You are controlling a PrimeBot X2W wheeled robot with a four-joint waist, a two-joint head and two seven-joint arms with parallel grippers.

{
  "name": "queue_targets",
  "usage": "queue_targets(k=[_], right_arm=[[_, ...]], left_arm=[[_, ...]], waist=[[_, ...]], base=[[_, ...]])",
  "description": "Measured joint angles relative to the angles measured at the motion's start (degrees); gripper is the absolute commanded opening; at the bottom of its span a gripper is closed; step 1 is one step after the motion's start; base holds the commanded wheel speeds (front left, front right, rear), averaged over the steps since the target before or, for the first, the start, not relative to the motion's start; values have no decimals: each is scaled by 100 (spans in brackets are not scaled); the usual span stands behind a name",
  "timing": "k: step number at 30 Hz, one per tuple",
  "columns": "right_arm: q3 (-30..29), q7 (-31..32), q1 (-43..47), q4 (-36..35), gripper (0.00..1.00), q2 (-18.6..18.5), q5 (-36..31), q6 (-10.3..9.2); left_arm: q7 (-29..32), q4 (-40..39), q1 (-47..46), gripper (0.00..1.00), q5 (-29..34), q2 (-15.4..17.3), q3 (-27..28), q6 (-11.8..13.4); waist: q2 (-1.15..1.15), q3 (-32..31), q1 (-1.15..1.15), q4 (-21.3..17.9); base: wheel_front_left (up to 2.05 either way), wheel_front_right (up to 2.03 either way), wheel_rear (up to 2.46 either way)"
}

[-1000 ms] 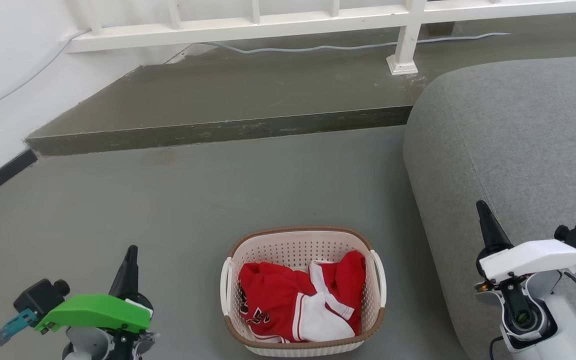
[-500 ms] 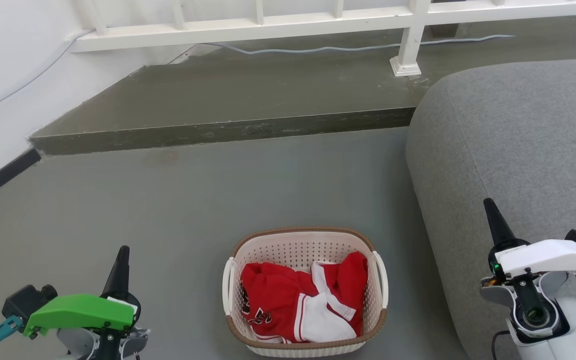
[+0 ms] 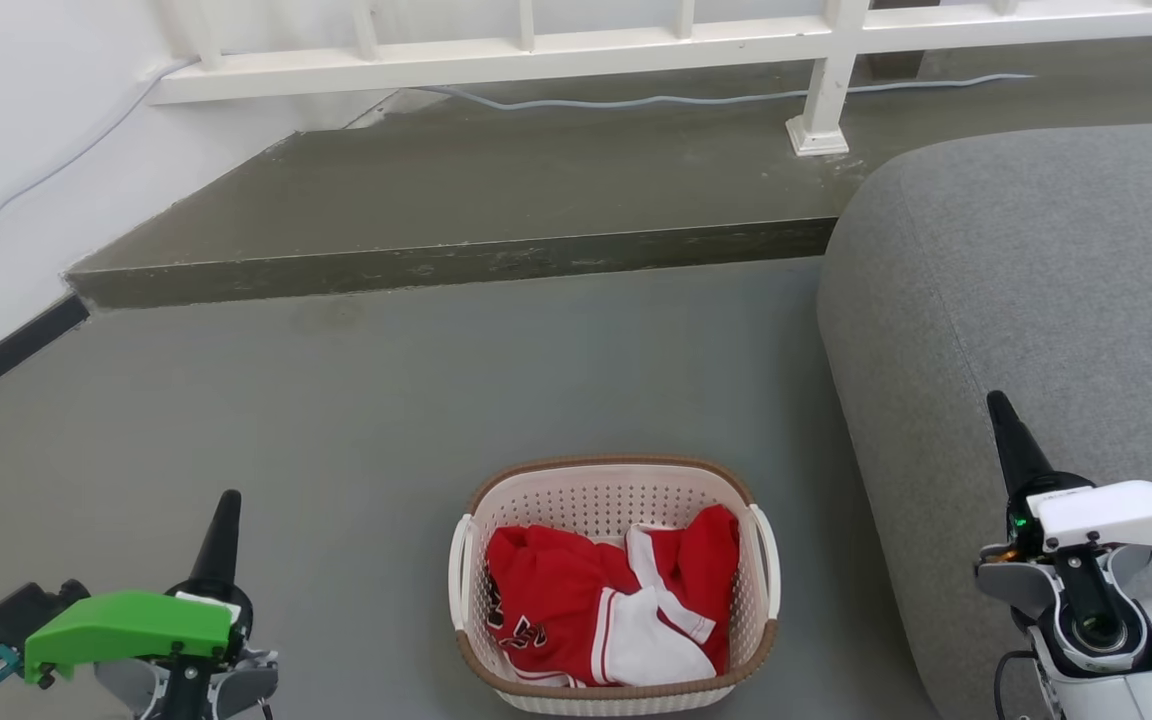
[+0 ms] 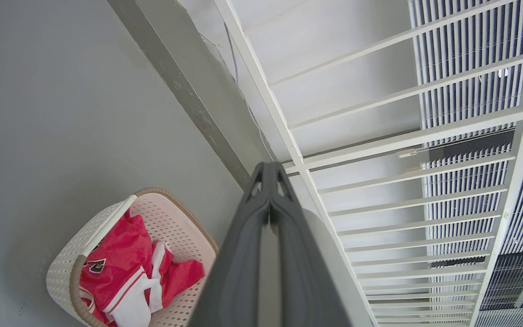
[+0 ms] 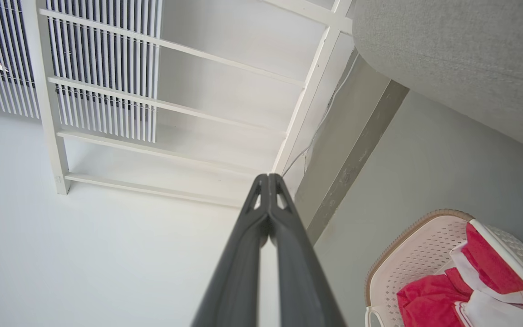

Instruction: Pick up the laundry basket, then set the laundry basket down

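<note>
Left gripper (image 3: 225, 502): fingers pressed together, empty, 8 o'clock in head view. Right gripper (image 3: 998, 405): likewise clenched on nothing, 4 o'clock. Cream-white perforated plastic laundry basket (image 3: 604, 503), brown-rimmed, holding red-and-white garment (image 3: 576, 600), stands on grey floor (image 3: 386, 400) at 6 o'clock, well apart from both. Stage: fits pre-lift or post-set-down alike. Grey fabric sofa (image 3: 1036, 280) edge near basket's 3 o'clock; raised dark step (image 3: 456, 262) at 12; open floor toward 9.

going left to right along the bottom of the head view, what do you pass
left pincer → basket → right pincer
</note>
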Motion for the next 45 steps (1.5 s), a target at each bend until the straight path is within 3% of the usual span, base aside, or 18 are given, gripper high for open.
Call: queue_targets(k=[28,45], right_arm=[[-717,508,10,-76,0,219,1667,232],[-727,508,12,-80,0,226,1669,232]], left_arm=[[499,-23,-5,0,-1660,-16,509,-136],[499,-27,-6,0,-1673,-18,519,-140]], waist=[[0,-29,0,92],[0,-29,0,92]], base=[[0,0,0],[0,0,0]])
